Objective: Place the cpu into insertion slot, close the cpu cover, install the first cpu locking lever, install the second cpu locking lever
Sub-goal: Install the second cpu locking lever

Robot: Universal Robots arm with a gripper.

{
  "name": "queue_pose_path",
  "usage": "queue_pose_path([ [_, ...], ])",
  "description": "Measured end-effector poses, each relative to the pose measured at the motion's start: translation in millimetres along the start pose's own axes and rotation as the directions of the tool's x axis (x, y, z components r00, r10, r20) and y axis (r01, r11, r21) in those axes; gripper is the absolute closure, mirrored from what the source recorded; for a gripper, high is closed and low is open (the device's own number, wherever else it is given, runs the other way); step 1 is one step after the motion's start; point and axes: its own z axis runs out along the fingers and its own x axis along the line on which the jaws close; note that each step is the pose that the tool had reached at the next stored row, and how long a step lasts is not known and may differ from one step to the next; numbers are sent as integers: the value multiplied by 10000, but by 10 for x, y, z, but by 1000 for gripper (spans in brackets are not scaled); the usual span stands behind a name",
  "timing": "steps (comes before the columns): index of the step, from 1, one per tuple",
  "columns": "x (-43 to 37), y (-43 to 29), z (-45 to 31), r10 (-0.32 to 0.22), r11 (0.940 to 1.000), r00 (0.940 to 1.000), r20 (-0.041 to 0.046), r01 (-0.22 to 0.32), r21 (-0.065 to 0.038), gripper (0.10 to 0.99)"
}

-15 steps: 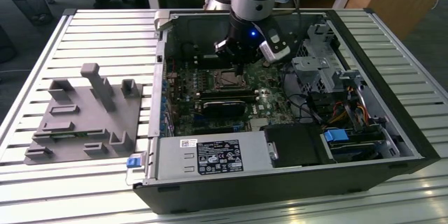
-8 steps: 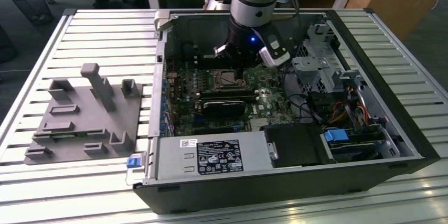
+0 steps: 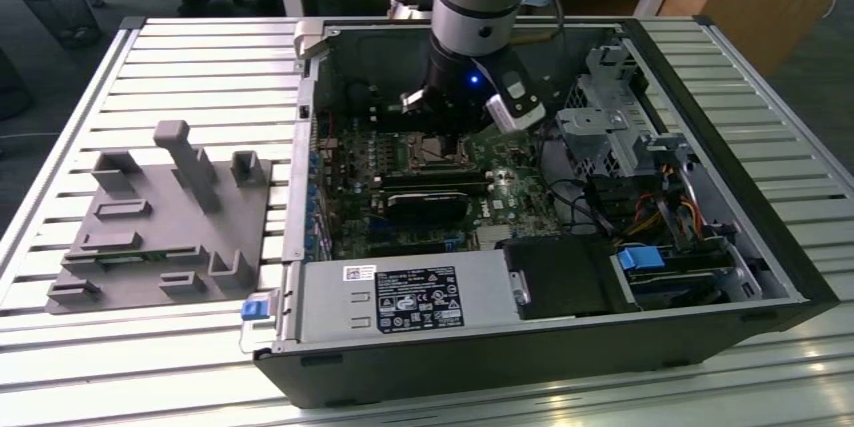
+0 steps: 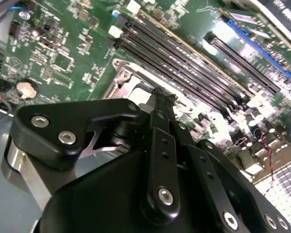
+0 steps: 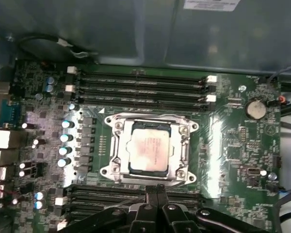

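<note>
Exterior view: open computer case [image 3: 694,277] lying on a slatted metal desk [image 3: 160,57]; grey moulded fixture [image 3: 167,222] well apart toward the exterior view's left. Arm descends into the case, tool [image 3: 447,112] hovering just above the insertion slot [image 3: 430,152] on the green motherboard [image 3: 400,187].

Second wrist view: black tool [image 4: 161,97], fingertips drawn together with nothing between them, poised over the silvery socket rim [image 4: 121,80], beside long black memory slots [image 4: 184,63].

First wrist view: cpu [image 5: 149,147], flat square, dull silver-grey top with a faint pinkish sheen, seated in the insertion slot [image 5: 117,145]. Cpu cover [image 5: 184,141], thin silvery frame, lies flat around the chip. Tool [image 5: 157,190] clenched, near the socket's edge.
</note>
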Motion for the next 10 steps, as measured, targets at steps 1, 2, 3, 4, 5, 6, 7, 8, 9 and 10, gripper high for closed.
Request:
queue_pose_path([
  [1, 25, -10, 1, 0, 10000, 10000, 1, 0, -3, 980],
  [2, 50, -16, 2, 2, 10000, 10000, 2, -2, -5, 980],
  [3, 79, -20, 2, 1, 10000, 10000, 3, -1, -5, 980],
  [4, 112, -23, 4, 1, 10000, 10000, 5, -1, -6, 980],
  [5, 142, -26, 6, 0, 10000, 10000, 5, 0, -6, 980],
  [6, 171, -29, 8, 0, 10000, 10000, 6, 0, -6, 980],
  [7, 195, -30, 15, 1, 10000, 10000, 7, -1, -9, 980],
  [8, 205, -31, 30, 1, 10000, 10000, 7, -1, -16, 980],
  [9, 213, -32, 45, 1, 10000, 10000, 7, -1, -22, 980],
  [10, 220, -34, 63, 1, 10000, 10000, 7, -1, -26, 980],
])
